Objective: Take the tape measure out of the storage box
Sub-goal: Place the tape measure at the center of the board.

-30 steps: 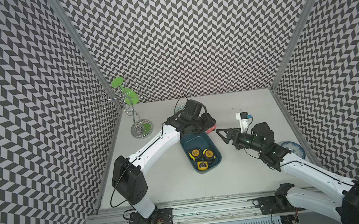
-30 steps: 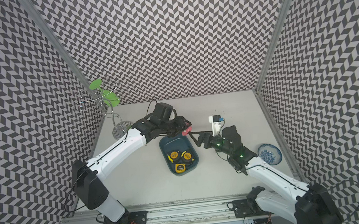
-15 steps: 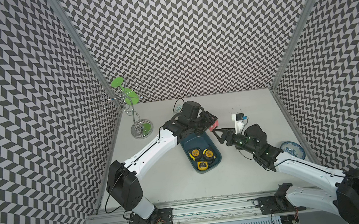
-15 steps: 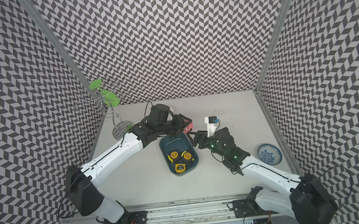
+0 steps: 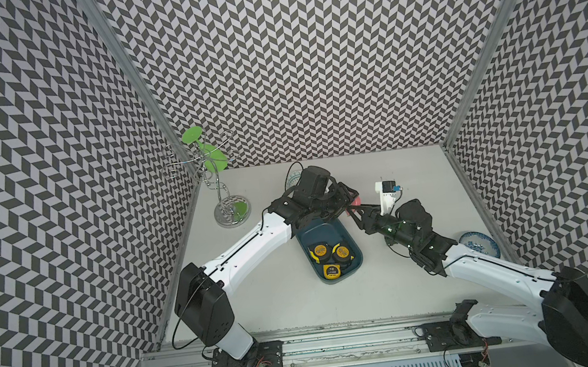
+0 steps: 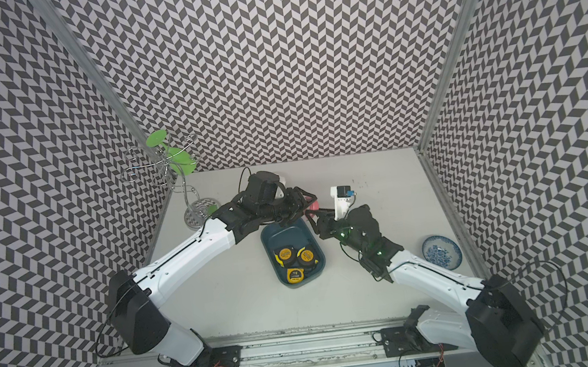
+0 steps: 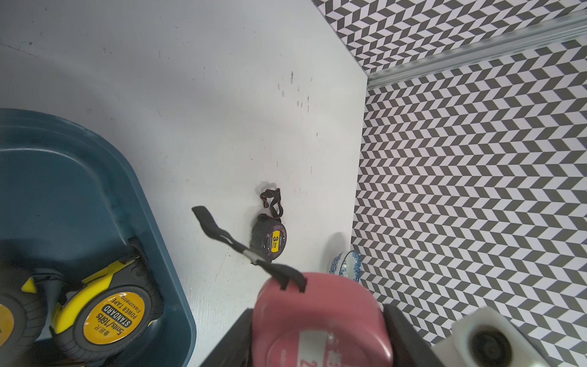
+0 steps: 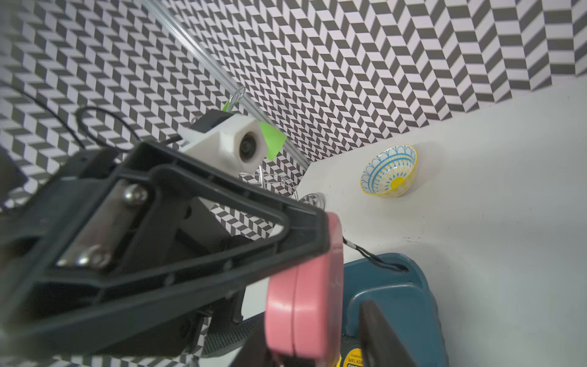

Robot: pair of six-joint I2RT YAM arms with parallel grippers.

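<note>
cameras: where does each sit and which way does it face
Top views: high above the arm bases, looking down on table, storage box; left arm and right arm show.
Left wrist: looks past the left gripper, holding the pink tape measure, to the table.
Right wrist: faces the left gripper; both own fingers show.
Shared: pink tape measure.

White table, storage box, blue bowl, wire stand
</note>
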